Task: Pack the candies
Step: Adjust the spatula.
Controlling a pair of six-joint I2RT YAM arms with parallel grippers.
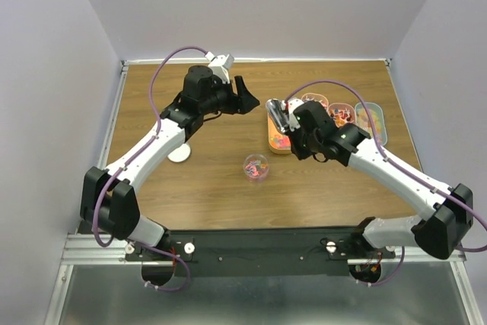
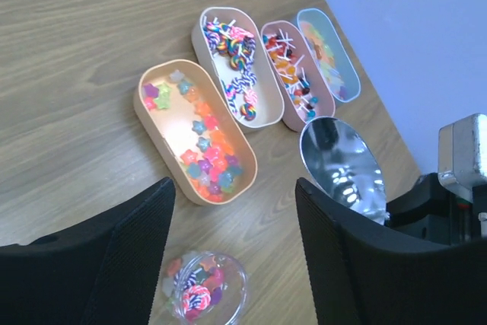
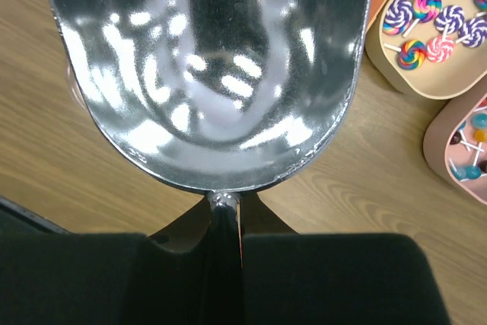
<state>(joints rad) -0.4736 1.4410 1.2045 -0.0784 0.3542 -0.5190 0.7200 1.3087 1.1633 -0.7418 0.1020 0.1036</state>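
Wood-grain tabletop (image 1: 221, 195) between pale walls. The right gripper (image 3: 227, 245) is clamped on the thin stem of a shiny, rounded metal scoop (image 3: 205, 74), its arm stretched forward. The scoop's bowl is just beside four oblong pastel trays (image 2: 138, 112). The left gripper (image 2: 234, 195) hangs raised, its ribbed black fingers (image 2: 114, 256) spread wide and holding nothing. Below it, star and lollipop candies (image 2: 209, 161) fill the trays. More lie in a clear round cup (image 2: 232, 275) nearer its fingertips.
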